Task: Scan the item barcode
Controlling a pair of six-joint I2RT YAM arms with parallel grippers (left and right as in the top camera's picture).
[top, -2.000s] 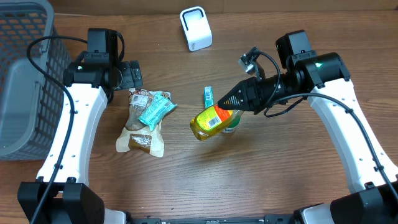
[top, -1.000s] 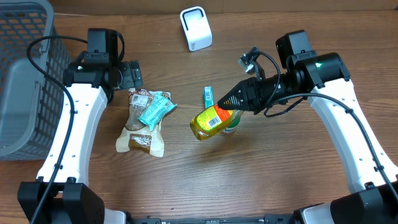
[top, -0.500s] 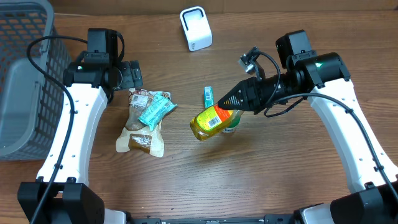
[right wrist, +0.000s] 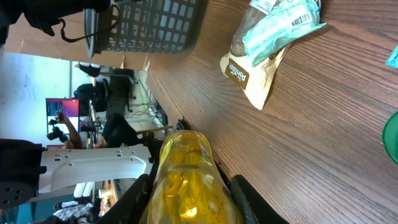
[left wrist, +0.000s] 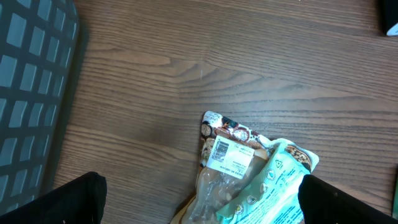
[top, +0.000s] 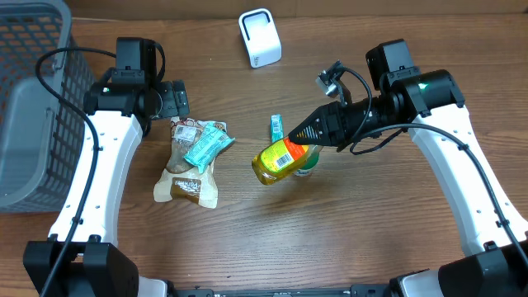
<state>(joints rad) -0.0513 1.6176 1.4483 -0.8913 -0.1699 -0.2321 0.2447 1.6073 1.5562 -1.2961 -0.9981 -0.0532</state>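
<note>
My right gripper [top: 302, 134] is shut on a yellow bottle [top: 276, 162] with an orange and white label, held tilted above the middle of the table. In the right wrist view the bottle [right wrist: 189, 186] fills the space between both black fingers [right wrist: 135, 198]. The white scanner [top: 260, 37] stands at the back centre, well away from the bottle. My left gripper [top: 176, 101] is open at the left, just behind two snack packs. In the left wrist view its fingertips [left wrist: 68, 199] frame the packs, gripper [left wrist: 205, 208] holding nothing.
A brown pouch [top: 188, 177] with a teal packet [top: 206, 144] on it lies left of centre. A small teal box [top: 277, 126] and a green object [top: 308, 162] sit beside the bottle. A grey basket [top: 25, 99] fills the far left.
</note>
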